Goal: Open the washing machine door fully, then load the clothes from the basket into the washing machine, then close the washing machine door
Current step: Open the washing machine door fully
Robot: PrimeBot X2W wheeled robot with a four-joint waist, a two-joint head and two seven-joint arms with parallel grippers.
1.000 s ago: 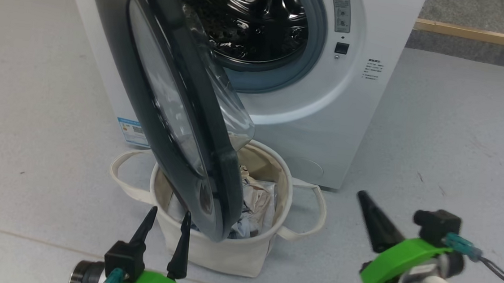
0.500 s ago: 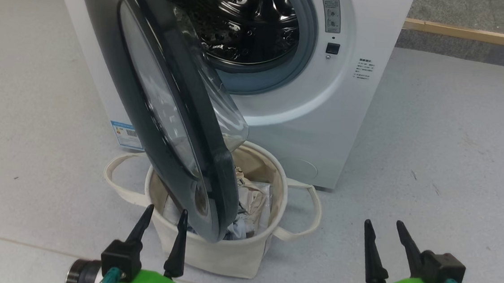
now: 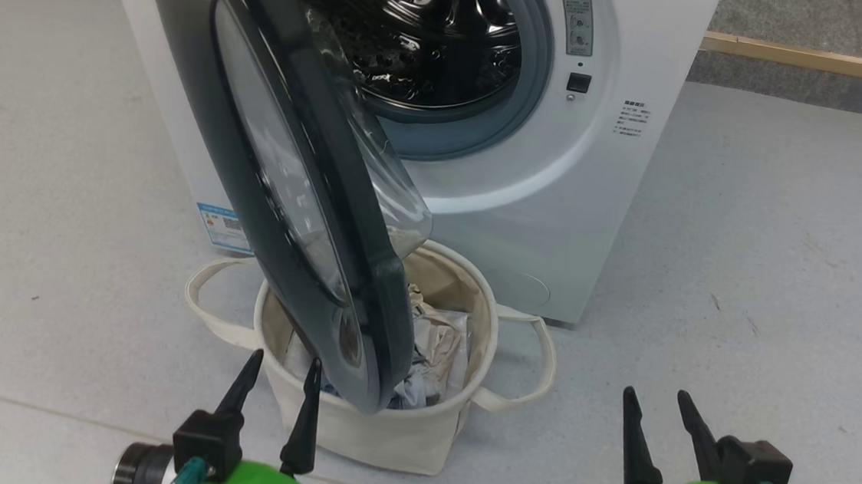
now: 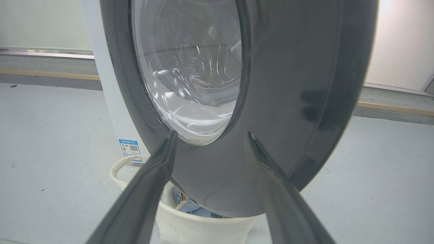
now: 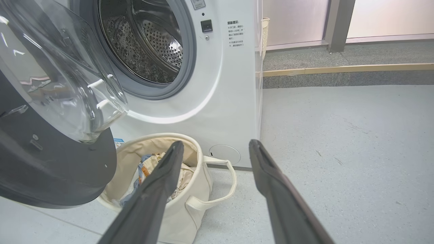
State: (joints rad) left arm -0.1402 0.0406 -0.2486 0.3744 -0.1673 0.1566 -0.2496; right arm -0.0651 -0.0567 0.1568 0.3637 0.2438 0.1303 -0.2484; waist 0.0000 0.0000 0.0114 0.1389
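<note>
Evidently the washing machine door, half-swung mid-frame, overhangs the basket, so left fingers and right fingers hang spread, empty.

The grey floor bears the washing machine and, just before it, the basket.
</note>
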